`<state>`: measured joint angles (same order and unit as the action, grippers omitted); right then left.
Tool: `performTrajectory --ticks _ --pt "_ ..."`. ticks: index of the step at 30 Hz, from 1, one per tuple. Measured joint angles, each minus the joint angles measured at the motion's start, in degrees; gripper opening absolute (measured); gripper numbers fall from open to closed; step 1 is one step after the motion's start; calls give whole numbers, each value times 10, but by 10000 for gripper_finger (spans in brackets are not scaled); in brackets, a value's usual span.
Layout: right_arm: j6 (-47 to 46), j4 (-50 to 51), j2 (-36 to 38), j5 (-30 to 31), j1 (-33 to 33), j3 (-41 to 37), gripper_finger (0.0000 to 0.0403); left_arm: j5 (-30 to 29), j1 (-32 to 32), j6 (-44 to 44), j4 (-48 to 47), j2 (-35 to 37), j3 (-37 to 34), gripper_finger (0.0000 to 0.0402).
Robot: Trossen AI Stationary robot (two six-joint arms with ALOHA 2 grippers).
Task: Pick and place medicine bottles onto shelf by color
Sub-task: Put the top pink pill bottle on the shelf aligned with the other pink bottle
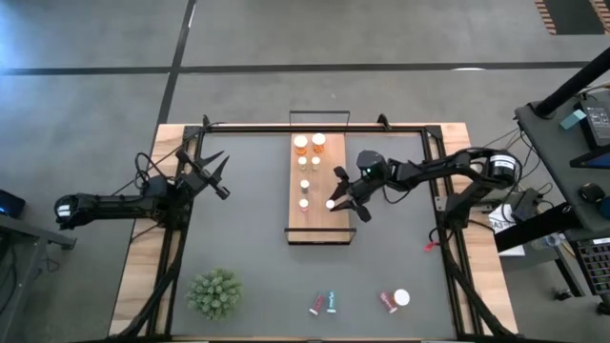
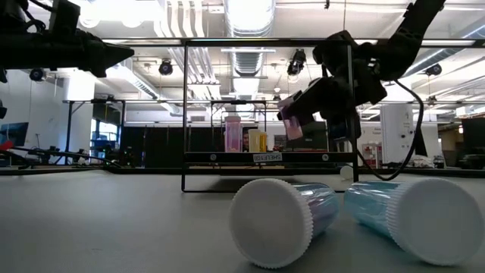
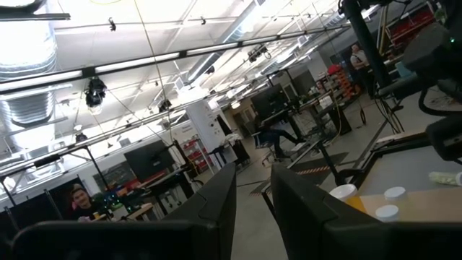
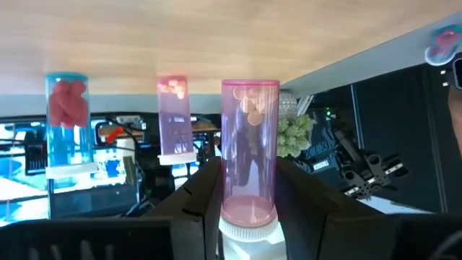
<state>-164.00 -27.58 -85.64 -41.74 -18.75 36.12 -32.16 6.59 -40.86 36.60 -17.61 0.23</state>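
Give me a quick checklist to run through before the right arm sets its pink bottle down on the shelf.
1. Grip: right gripper shut on the pink bottle: ok.
2. Position: gripper over the shelf, at its right side: ok.
3. Landing spot free of bottles: cannot tell.
4. Left gripper parked away, left of the shelf: ok.
5. Bottles left on the table, including a teal bottle: not ok, still to sort.

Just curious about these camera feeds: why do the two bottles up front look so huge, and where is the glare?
Low view: the two lying teal bottles sit nearest the lens, so they loom; the shelf behind looks small. Ceiling lights glare overhead. Left wrist view: bright ceiling strips wash out the top.
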Motion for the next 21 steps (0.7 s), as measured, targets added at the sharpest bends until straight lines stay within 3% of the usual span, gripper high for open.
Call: performTrajectory --ticks 21 --pt "-14 -172 -100 -1 4 0 102 0 0 0 0 0 0 72"
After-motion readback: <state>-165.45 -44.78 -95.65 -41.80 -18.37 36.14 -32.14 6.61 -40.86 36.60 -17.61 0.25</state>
